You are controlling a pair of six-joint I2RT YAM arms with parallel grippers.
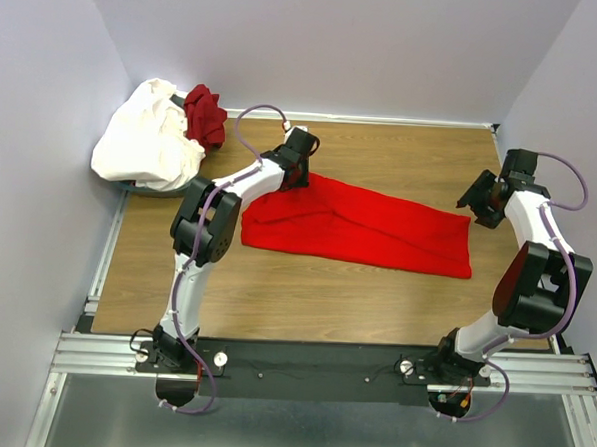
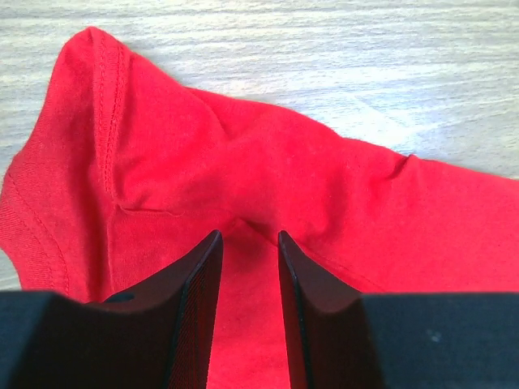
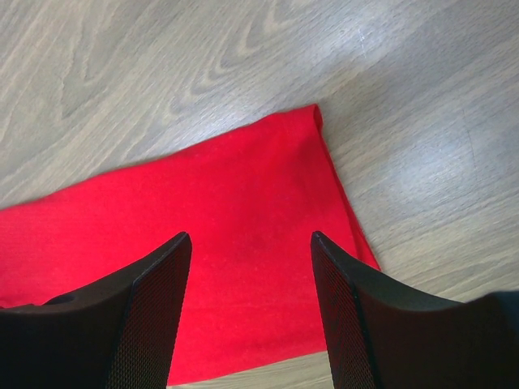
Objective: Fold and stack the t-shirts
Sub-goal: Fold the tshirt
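Observation:
The bright red t-shirt (image 1: 368, 227) lies folded into a long band across the middle of the wooden table (image 1: 304, 304). My left gripper (image 1: 299, 170) is at its far left end. In the left wrist view the jaws (image 2: 247, 235) stand part open with the red cloth (image 2: 324, 178) beneath them, not pinched. My right gripper (image 1: 476, 205) hovers at the band's right end, open and empty. Its wrist view shows the flat red corner (image 3: 203, 219) below the fingers (image 3: 250, 237). The white t-shirt (image 1: 148, 141) and the maroon t-shirt (image 1: 206, 114) lie crumpled in the far left corner.
Pale walls close in the table on the left, back and right. An aluminium rail (image 1: 321, 363) carrying the arm bases runs along the near edge. Another rail (image 1: 104, 263) runs along the left side.

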